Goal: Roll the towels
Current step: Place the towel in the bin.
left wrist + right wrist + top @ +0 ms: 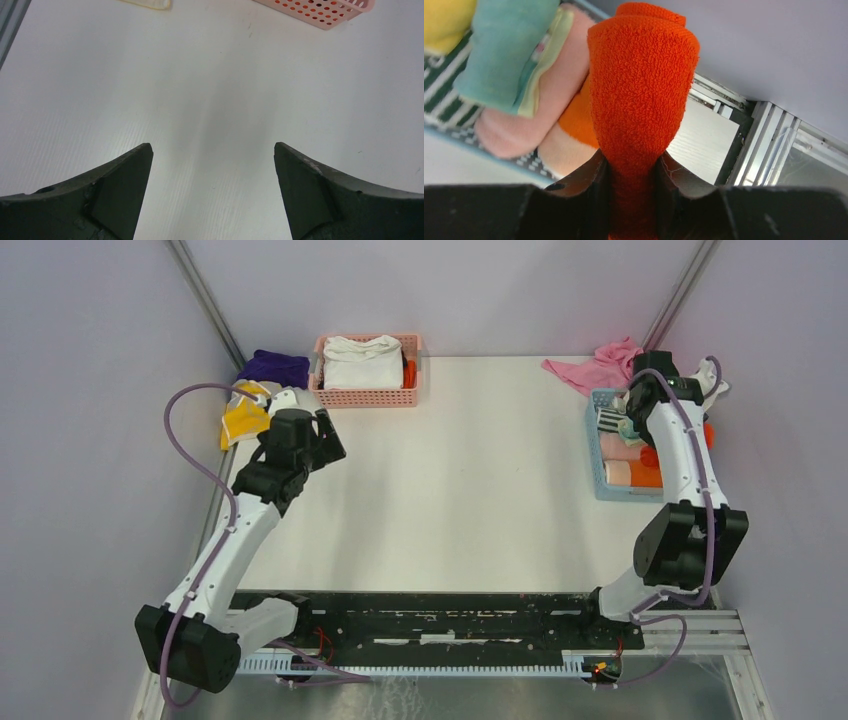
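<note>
Rolled orange-red towel (639,90), pinched between jaws, beside rolled towels (519,115) in blue basket (593,455).

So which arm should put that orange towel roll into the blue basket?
The right. The right pincer clamps the orange-red terry towel roll at the blue plastic basket; the left pincer hangs open, far off.

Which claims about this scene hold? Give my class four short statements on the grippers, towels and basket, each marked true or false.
1. The right gripper is shut on the orange-red towel. True.
2. The left gripper holds a yellow towel. False: it is open and empty above the table.
3. The pink basket holds a white cloth. True.
4. The purple towel lies inside the pink basket. False: it lies outside, to the left of it.
</note>
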### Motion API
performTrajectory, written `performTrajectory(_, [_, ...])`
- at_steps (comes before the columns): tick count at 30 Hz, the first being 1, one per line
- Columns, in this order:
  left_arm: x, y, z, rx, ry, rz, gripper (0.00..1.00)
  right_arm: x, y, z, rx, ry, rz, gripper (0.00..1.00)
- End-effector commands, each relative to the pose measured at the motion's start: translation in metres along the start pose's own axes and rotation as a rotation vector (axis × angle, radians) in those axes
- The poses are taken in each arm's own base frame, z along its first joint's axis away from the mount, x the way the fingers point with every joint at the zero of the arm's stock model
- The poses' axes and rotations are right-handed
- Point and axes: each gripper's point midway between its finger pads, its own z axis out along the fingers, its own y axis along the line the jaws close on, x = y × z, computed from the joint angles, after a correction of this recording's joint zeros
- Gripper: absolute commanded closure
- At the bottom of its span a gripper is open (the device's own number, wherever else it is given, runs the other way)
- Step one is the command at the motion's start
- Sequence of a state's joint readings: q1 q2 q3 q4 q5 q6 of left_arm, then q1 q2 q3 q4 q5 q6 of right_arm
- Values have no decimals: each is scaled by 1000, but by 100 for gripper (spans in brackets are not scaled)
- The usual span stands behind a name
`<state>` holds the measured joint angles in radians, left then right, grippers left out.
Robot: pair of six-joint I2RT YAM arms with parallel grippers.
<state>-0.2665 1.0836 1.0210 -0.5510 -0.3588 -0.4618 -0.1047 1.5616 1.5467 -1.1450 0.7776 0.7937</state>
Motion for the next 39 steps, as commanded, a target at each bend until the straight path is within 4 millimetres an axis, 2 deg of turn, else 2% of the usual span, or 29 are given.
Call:
performTrajectory(1, [-3,2,5,-7,-29,57,2,-18,-13,28,144,-29,142,100])
performTrajectory(4, [-1,1,7,-4,-27,60,2,-22,-6,51,172,-7,194,100])
performTrajectory(8, [2,4,12,-25,-22,69,2,-23,10,68,206,36,179,100])
performTrajectory(16, [6,7,18,-42,-10,77,2,-1,48,97,158,104,236,100])
performTrajectory(21, [6,7,18,-43,-9,79,2,13,81,110,42,152,284,100])
performTrajectory(24, [7,7,18,-43,-9,80,2,27,89,118,31,196,300,98])
performTrajectory(27, [6,7,18,-42,-10,80,2,48,98,129,8,251,311,94])
performTrajectory(32, [6,6,17,-36,-11,78,2,73,98,142,-5,307,307,85])
performTrajectory(35, [6,6,17,-34,-11,78,2,71,96,137,-42,297,313,76])
performTrajectory(39, [5,6,16,-30,-16,76,2,53,91,125,-89,247,337,59])
